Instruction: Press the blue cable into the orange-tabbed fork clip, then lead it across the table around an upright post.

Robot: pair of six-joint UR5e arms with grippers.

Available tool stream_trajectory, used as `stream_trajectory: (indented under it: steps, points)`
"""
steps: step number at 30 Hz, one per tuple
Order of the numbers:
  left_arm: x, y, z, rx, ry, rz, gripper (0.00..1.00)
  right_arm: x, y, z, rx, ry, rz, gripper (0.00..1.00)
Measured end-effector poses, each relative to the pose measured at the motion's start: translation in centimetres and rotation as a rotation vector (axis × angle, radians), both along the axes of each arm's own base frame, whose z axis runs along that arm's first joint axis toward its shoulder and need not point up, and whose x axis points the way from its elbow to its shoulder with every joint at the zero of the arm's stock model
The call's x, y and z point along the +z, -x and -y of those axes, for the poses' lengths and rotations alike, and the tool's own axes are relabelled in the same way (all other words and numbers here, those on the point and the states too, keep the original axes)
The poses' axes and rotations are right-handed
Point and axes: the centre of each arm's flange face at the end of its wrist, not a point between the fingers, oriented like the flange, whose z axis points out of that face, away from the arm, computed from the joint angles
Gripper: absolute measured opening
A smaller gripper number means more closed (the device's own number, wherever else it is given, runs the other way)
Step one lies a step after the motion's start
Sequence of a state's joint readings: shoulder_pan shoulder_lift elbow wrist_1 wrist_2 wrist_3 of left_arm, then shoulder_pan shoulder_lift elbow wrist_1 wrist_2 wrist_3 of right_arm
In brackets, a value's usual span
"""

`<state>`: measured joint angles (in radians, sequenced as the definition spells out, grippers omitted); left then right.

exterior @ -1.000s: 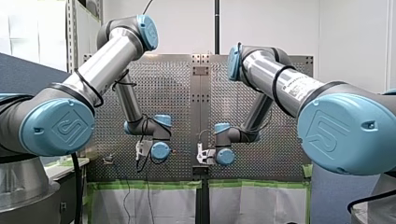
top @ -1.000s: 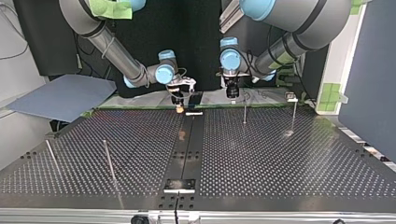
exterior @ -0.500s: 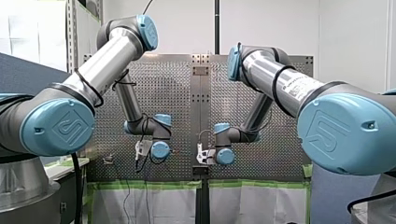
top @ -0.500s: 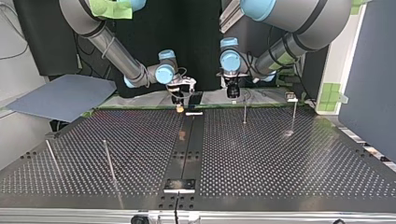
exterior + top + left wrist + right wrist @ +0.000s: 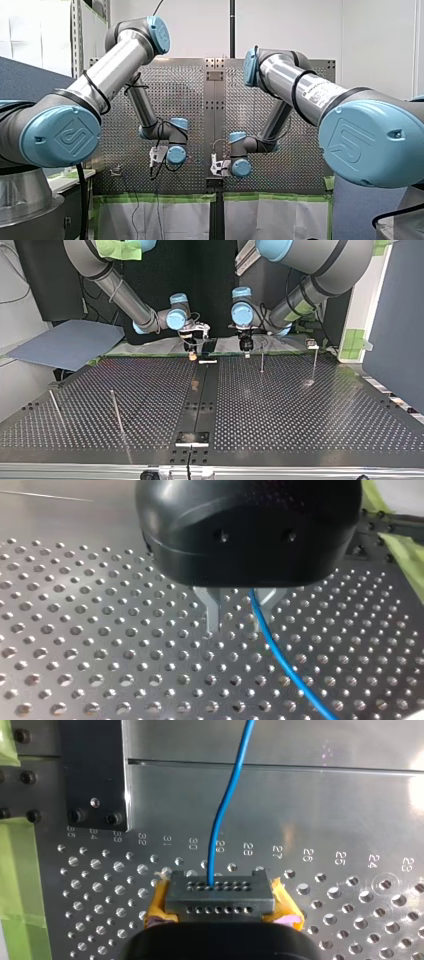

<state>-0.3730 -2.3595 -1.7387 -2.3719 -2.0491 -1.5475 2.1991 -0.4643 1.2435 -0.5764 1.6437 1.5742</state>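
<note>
Your left gripper has just slid toward 7 o'clock in the top view. That brings it nearer your right gripper, which has kept its place at the 12 o'clock edge of the perforated metal table. The front view shows the same shift, with the left wrist now closer to the middle strip. I read this as the left arm taking up its station along the thin blue cable, so the task looks barely begun, with nothing pressed in and no post rounded. The nearest thin upright metal post stands at 4 o'clock of the left gripper in the top view. The cable is too fine to follow in either wide view, and only the wrist views show it. The left wrist view has the two metal fingers standing apart, with the cable running loose between them, close to one. In the right wrist view the cable comes straight to the right gripper's grey, hole-dotted tip with yellow-orange padding and vanishes behind it. You cannot tell whether that gripper is clamped on the cable. The orange-tabbed fork clip you cannot pick out for certain. A small white fitting lies at 3 o'clock of the right gripper in the top view, too small to identify.
</note>
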Motion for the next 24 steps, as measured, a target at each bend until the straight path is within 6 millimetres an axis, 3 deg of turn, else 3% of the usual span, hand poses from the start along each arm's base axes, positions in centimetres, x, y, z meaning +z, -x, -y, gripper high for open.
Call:
stream_trajectory:
  steps: [10, 24]
  points:
    - [-2.6, -0.7, 0.4, 0.016, -0.042, -0.075, 0.37, 0.0, -0.1, -0.1, 0.004, -0.002, -0.001, 0.00]
    - [-2.4, -1.2, 0.4, 0.047, -0.068, -0.124, 0.37, -0.1, -0.1, -0.2, 0.005, -0.005, -0.005, 0.00]
